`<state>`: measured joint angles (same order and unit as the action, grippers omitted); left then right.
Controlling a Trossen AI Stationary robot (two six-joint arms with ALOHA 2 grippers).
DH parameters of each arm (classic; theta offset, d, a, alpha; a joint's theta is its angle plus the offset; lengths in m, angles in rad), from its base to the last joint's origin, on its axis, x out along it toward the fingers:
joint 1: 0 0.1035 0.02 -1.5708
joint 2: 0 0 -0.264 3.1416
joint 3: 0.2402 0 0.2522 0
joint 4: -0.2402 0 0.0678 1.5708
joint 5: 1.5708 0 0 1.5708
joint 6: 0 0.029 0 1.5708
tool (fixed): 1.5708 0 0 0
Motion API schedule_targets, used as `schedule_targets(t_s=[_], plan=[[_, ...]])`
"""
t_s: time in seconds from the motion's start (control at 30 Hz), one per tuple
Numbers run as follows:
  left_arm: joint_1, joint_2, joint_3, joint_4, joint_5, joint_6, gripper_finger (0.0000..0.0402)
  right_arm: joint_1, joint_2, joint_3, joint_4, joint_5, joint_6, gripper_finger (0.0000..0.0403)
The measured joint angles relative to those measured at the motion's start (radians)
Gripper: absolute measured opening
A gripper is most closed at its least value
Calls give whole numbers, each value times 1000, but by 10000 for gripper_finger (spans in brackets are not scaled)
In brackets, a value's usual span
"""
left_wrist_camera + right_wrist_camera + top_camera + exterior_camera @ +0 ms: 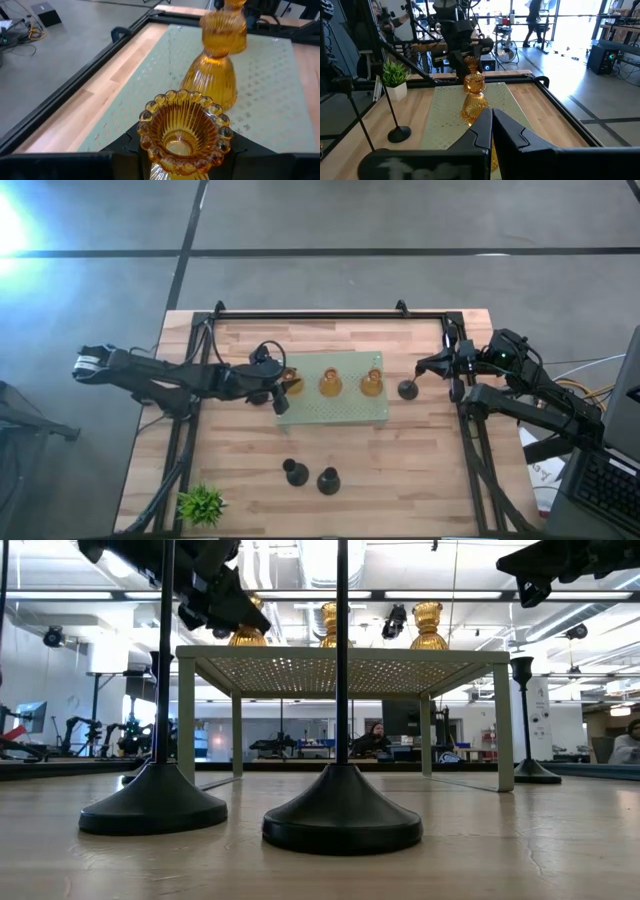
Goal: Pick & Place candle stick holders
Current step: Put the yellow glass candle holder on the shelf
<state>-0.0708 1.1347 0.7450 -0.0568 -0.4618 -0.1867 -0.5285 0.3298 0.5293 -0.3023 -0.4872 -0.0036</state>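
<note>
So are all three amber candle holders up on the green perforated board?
Yes, the high view shows the three amber candle holders in a row on the green perforated board.

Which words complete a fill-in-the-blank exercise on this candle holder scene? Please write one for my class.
1. The number of amber glass candle holders on the pale green perforated board is ____.
2. The left gripper is closed around a candle holder whose colour is ____.
3. The right gripper holds nothing and its fingers are ____.
4. The small green plant stands at the table's front ____ corner.

Missing words: three; amber; shut; left
</note>
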Motion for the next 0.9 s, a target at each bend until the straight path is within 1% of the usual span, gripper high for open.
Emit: schedule_targets(t_s=[0.23, 0.6, 0.67, 0.8, 0.9], plan=[[0, -1, -29, 31, 0, -24, 131, 0, 0, 0, 0, 0, 0, 9], [3, -2, -30, 33, 8, -21, 131, 0, 0, 0, 0, 0, 0, 9], [4, -2, -30, 32, 8, -20, 147, 0, 0, 0, 0, 0, 0, 9], [4, -2, -32, 28, 8, -17, 198, 0, 0, 0, 0, 0, 0, 9], [4, -2, -32, 31, 8, -1, 220, 0, 0, 0, 0, 0, 0, 9]])
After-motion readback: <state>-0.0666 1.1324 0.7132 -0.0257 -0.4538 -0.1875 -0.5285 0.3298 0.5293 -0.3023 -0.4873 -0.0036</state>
